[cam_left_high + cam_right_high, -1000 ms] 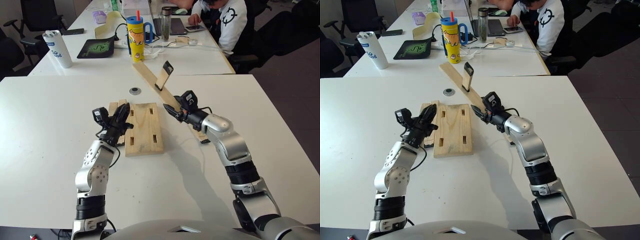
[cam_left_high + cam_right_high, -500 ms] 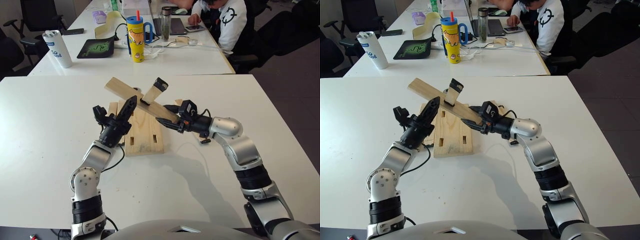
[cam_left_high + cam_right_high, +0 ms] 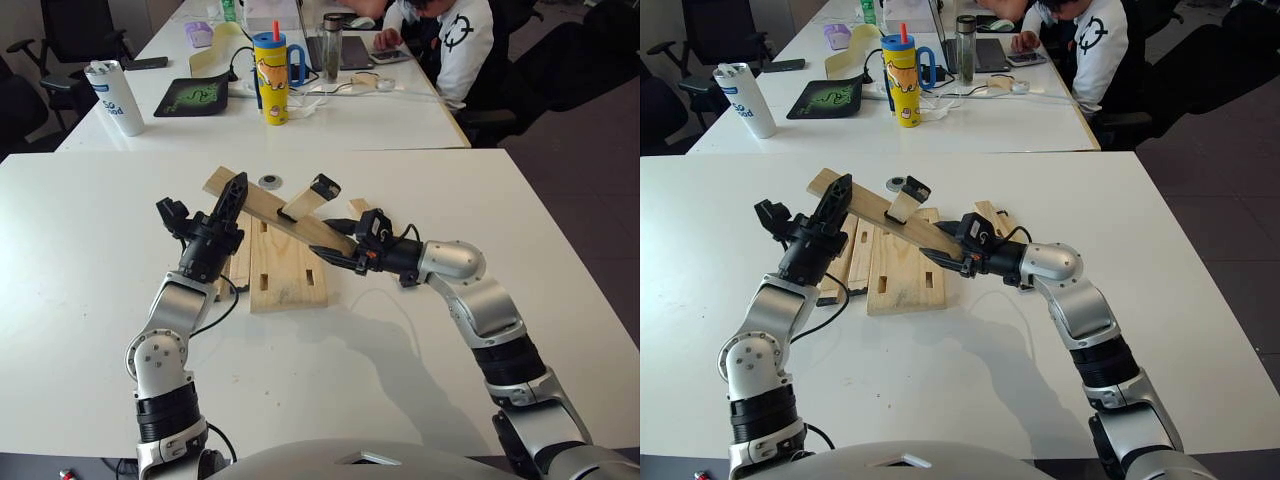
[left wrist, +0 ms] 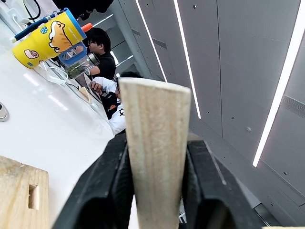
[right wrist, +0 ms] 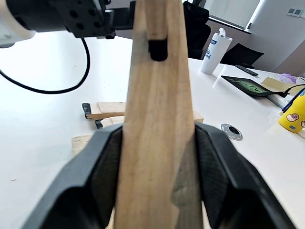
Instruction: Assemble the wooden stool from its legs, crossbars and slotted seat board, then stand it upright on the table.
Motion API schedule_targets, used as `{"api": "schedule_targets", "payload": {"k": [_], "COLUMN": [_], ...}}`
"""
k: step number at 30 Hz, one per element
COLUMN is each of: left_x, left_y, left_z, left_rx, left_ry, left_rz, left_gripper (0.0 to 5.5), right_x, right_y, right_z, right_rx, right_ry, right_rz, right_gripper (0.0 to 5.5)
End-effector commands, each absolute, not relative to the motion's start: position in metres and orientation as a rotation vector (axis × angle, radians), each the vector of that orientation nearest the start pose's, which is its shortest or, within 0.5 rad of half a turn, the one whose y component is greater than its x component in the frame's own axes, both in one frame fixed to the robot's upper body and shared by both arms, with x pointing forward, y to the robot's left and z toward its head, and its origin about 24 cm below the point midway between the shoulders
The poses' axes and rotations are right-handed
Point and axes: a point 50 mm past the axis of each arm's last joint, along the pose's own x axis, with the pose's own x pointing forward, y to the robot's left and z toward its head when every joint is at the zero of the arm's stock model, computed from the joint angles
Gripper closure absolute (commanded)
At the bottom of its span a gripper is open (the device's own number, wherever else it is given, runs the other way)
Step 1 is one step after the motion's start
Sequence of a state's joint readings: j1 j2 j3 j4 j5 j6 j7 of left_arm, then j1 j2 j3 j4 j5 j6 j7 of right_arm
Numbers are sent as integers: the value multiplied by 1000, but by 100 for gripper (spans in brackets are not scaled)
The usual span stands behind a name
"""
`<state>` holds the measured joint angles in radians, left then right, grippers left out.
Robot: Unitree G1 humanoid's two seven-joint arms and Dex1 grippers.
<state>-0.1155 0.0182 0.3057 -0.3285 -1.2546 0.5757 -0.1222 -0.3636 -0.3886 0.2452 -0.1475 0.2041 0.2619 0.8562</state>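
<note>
In the head view the leg (image 3: pixel 262 208), a short crossbar (image 3: pixel 308 197) on it, slants above the slotted seat board (image 3: pixel 288 278) on the table (image 3: pixel 90 250), left pincer (image 3: pixel 232 192) clamping its far end, right pincer (image 3: pixel 345 258) its near end — in each wrist view both fingers (image 4: pixel 105 191) press the leg.

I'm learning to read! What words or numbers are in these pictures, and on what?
White tumbler: blue print, too small to read.
Yellow cup: a cartoon picture, no readable words.
Green mat: marks too blurred to read.
Seat board and wooden leg: no writing.
</note>
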Motion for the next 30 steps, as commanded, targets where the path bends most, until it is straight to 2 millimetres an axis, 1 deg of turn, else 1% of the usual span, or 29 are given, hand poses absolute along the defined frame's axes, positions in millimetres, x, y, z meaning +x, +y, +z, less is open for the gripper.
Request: {"api": "schedule_targets", "payload": {"k": [1, 6, 7, 12, 13, 17, 22, 24, 26, 30], "left_x": [255, 256, 256, 258, 258, 263, 263, 264, 264, 265], "left_y": [166, 169, 170, 175, 178, 197, 236, 250, 255, 255], "left_z": [131, 127, 127, 124, 124, 126, 132, 135, 137, 135], "left_rx": [-1083, -1059, -1056, -1047, -1045, -1060, -1045, -1041, -1016, -998], "left_ry": [-120, -114, -114, -124, -131, -188, -285, -316, -321, -310], "left_rz": [-452, -412, -407, -367, -351, -258, -103, -62, -53, -59], "left_gripper": [446, 446, 446, 446, 446, 446, 446, 446, 446, 446], "right_x": [273, 272, 272, 272, 272, 272, 267, 265, 264, 266], "right_y": [-102, -102, -102, -103, -103, -104, -109, -112, -112, -108], "right_z": [126, 126, 127, 128, 128, 125, 121, 116, 110, 93], "right_rx": [-329, -312, -307, -306, -309, -331, -363, -408, -459, -581], "right_ry": [-44, -29, -26, -24, -19, 6, 64, 104, 141, 230], "right_rz": [1170, 1186, 1193, 1195, 1196, 1221, 1294, 1331, 1360, 1399], "right_gripper": [343, 343, 307, 240, 238, 238, 238, 238, 238, 238]}}
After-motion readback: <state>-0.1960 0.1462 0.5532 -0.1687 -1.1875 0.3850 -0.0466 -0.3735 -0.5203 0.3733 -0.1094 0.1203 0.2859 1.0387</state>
